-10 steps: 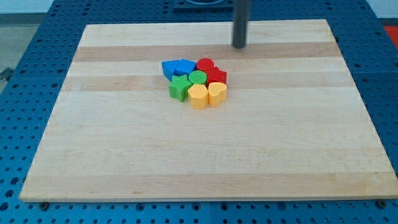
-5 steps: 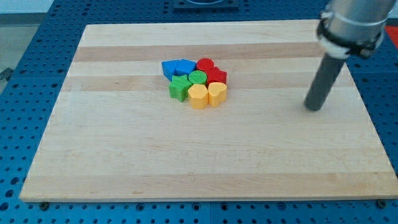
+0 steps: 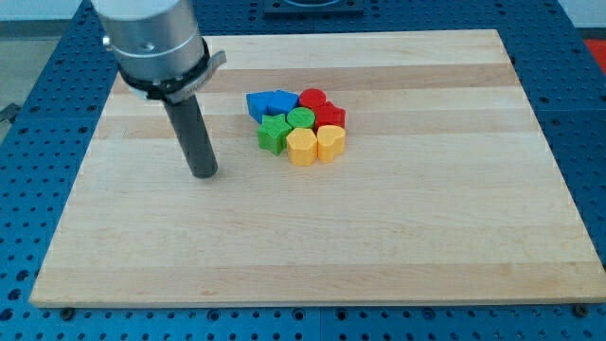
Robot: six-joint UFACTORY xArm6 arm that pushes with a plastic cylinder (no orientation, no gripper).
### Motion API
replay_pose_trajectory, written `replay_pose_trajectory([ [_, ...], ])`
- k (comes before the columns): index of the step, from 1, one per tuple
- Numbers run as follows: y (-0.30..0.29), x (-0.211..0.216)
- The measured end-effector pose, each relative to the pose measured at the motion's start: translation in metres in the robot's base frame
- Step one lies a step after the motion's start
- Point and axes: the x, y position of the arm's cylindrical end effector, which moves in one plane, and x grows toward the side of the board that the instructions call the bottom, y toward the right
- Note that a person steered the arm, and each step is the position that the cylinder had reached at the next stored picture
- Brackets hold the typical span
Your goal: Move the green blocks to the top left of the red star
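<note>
The blocks lie packed together a little above the board's middle. A green star (image 3: 274, 134) sits at the cluster's lower left, and a green round block (image 3: 301, 118) is in its middle. The red star (image 3: 330, 117) is at the right, below a red round block (image 3: 312, 98). My tip (image 3: 204, 174) rests on the board to the left of the cluster and slightly below it, apart from the green star and touching no block.
Two blue blocks (image 3: 269, 103) sit at the cluster's top left. Two yellow blocks (image 3: 315, 144) sit at its bottom. The wooden board (image 3: 303, 237) lies on a blue perforated table.
My tip went from the board's top to its right side, and then across to the left of the cluster. The blocks have not moved.
</note>
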Motion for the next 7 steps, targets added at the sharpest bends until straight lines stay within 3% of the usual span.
replay_pose_trajectory([
  [2, 0.014, -0.028],
  [7, 0.148, -0.066],
])
